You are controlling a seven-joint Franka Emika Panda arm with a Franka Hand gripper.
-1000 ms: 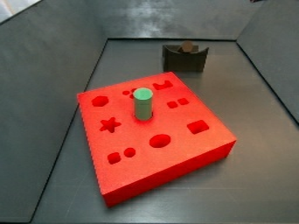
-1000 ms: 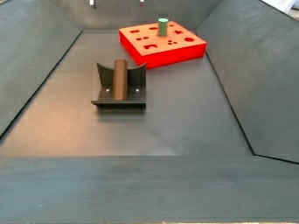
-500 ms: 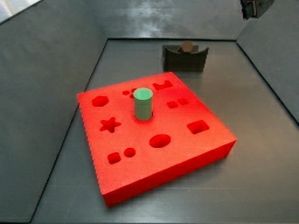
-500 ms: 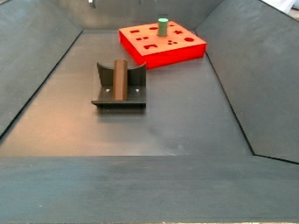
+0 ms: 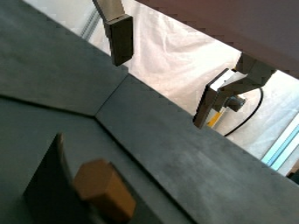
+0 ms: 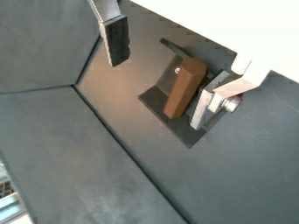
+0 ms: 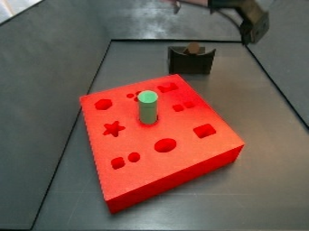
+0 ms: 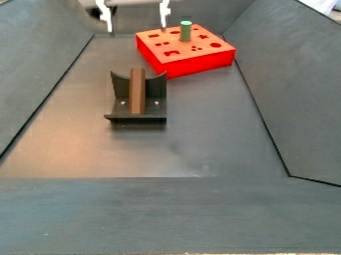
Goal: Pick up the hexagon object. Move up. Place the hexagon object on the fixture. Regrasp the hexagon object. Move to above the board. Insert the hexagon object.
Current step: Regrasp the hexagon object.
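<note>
Hexagon object (image 6: 183,87) on the fixture (image 8: 135,98), below the wide-open, empty pincer (image 8: 134,12).

Gripper (image 8: 134,14) now lowered into sight at the far top of both side views, above the fixture (image 8: 135,98); earlier only slivers showed at the frame edge. Fingers (image 8: 164,11) spread apart, nothing between them.

My gripper (image 8: 134,12) is hanging open above the fixture (image 8: 135,97), nothing blocking between; the red board (image 8: 185,51) is sitting well aside.
</note>
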